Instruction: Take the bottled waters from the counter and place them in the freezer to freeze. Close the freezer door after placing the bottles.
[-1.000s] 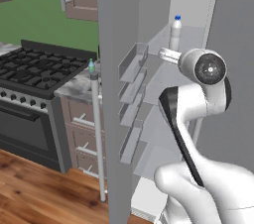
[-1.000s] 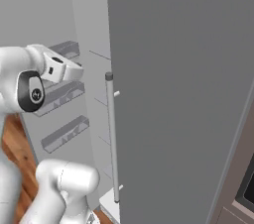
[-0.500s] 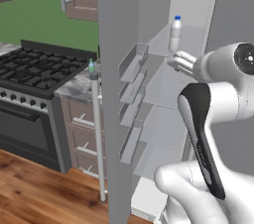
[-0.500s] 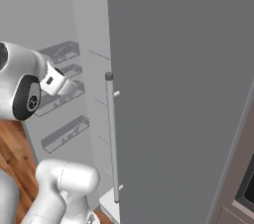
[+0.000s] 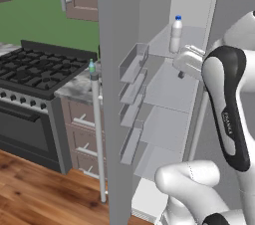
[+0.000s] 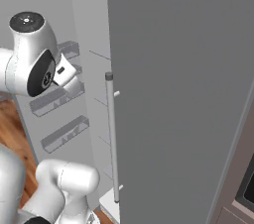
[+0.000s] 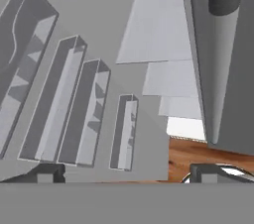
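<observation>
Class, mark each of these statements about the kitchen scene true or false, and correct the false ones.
1. The white bottle with the blue cap stands upright on an upper shelf inside the freezer. True.
2. The freezer door is shut. False: it stands open, its inner shelf bins facing the compartment.
3. The green-capped bottle is in the freezer too. False: it is on the counter, beside the stove.
4. The claw is open and holds nothing. True.
5. The claw grips the blue-capped bottle. False: it sits below and apart from it.
</observation>
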Robot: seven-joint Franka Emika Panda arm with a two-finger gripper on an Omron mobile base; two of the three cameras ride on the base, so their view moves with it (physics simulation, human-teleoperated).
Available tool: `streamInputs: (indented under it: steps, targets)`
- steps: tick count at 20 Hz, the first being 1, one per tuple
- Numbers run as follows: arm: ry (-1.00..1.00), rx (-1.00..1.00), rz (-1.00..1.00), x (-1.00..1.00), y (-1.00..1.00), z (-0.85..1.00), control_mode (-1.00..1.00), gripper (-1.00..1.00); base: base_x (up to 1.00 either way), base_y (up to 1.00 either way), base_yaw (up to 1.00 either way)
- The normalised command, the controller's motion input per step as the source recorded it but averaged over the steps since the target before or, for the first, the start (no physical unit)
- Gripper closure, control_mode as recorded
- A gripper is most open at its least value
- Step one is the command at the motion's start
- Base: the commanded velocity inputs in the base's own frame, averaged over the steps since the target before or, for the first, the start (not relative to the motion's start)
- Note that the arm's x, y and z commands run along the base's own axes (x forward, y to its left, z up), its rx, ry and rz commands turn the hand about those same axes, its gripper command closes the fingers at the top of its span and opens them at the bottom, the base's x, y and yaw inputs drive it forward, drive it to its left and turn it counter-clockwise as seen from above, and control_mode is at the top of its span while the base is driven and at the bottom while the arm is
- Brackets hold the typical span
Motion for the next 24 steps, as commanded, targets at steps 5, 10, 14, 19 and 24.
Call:
streamInputs:
  steps: [5, 10, 14, 19, 24]
  targets:
    - [0.12, 0.0, 0.01, -0.29, -0.01, -0.29, -1.0, -1.0, 0.0, 0.0, 0.0]
    - [0.16, -0.21, 0.0, -0.06, -0.02, -0.74, -1.0, -1.0, 0.0, 0.0, 0.0]
    - [0.01, -0.43, 0.06, 0.0, -0.03, -1.0, -1.0, -1.0, 0.0, 0.0, 0.0]
    - [0.0, -0.12, 0.09, -0.01, -0.08, -0.57, -1.0, -1.0, 0.0, 0.0, 0.0]
    - [-0.01, 0.04, 0.16, 0.01, -0.03, -0.18, -1.0, -1.0, 0.0, 0.0, 0.0]
